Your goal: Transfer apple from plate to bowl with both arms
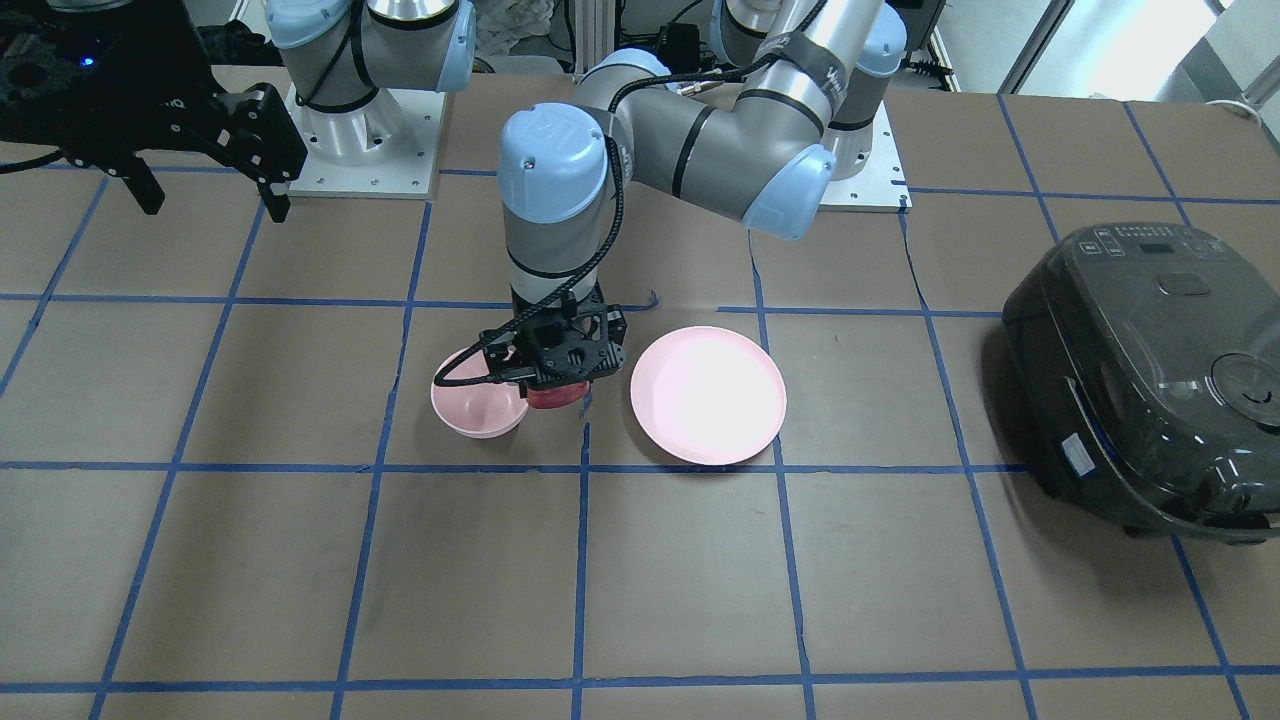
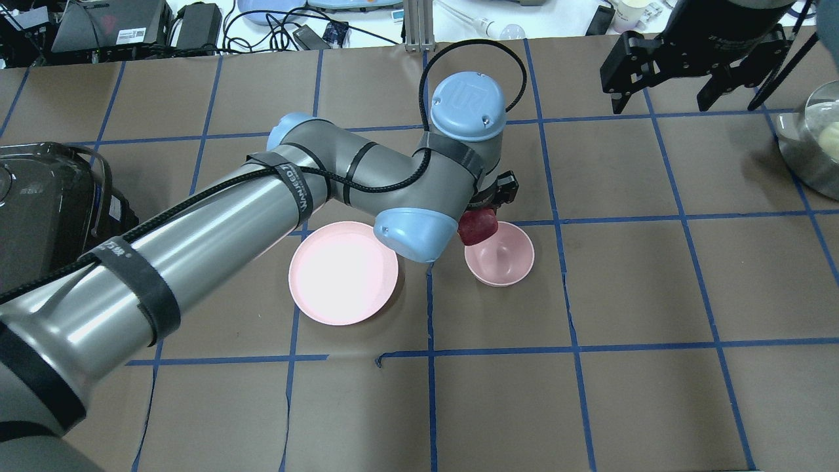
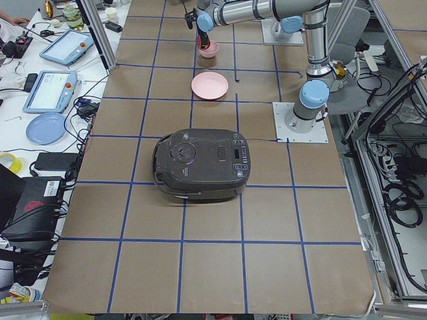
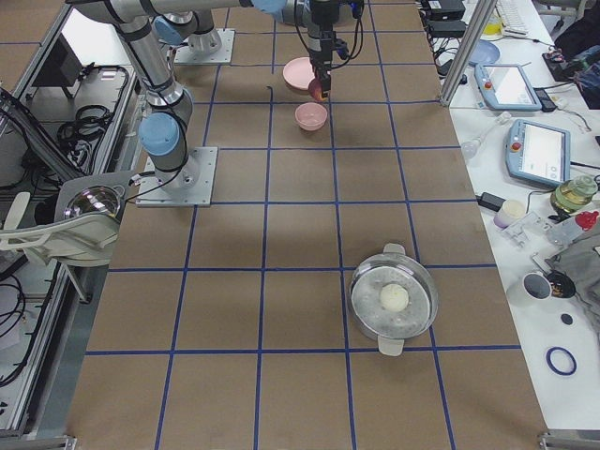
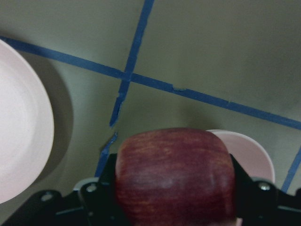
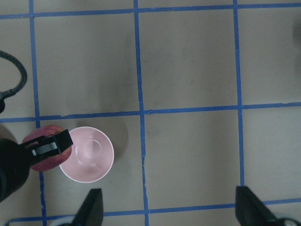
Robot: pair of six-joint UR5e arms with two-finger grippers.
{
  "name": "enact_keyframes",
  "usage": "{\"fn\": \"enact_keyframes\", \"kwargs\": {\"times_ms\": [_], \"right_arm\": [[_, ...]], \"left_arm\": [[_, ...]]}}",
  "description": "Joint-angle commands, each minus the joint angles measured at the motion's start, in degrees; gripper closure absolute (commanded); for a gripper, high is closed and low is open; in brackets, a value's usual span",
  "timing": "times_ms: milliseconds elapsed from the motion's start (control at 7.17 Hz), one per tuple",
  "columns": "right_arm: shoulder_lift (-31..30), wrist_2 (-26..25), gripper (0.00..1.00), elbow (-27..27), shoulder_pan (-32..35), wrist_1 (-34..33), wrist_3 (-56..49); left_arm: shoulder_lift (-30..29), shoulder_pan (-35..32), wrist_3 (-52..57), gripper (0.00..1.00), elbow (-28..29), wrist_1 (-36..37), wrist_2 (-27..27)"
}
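Note:
My left gripper [image 1: 553, 392] is shut on the dark red apple [image 1: 553, 396] and holds it in the air at the edge of the small pink bowl [image 1: 478, 406], on the plate's side. In the overhead view the apple [image 2: 477, 227] overlaps the bowl's [image 2: 502, 255] rim. The left wrist view shows the apple [image 5: 175, 175] between black fingers [image 5: 101, 195], the bowl [image 5: 251, 153] behind it. The flat pink plate [image 1: 708, 394] lies empty beside the bowl. My right gripper [image 2: 668, 98] is open, raised far from both; its view shows the bowl [image 6: 89, 155] below.
A dark rice cooker [image 1: 1150, 375] stands on the robot's left side of the table. A metal pot [image 2: 816, 147] with a pale ball in it sits at the far right. Blue tape lines grid the brown table [image 1: 650, 580].

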Motion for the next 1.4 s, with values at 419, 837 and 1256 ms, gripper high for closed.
{"fn": "enact_keyframes", "kwargs": {"times_ms": [419, 837, 1256], "right_arm": [[0.50, -0.40, 0.00, 0.92, 1.22, -4.62, 2.39], [0.41, -0.40, 0.00, 0.92, 1.22, -4.53, 2.39], [0.41, 0.03, 0.00, 1.10, 1.22, -4.53, 2.30]], "left_arm": [[-2.76, -3.56, 5.65, 1.00, 1.05, -1.33, 0.30], [-3.64, -3.56, 5.74, 1.00, 0.34, -1.15, -0.14], [-4.16, -3.56, 6.09, 0.23, 0.25, -0.54, 0.21]]}}
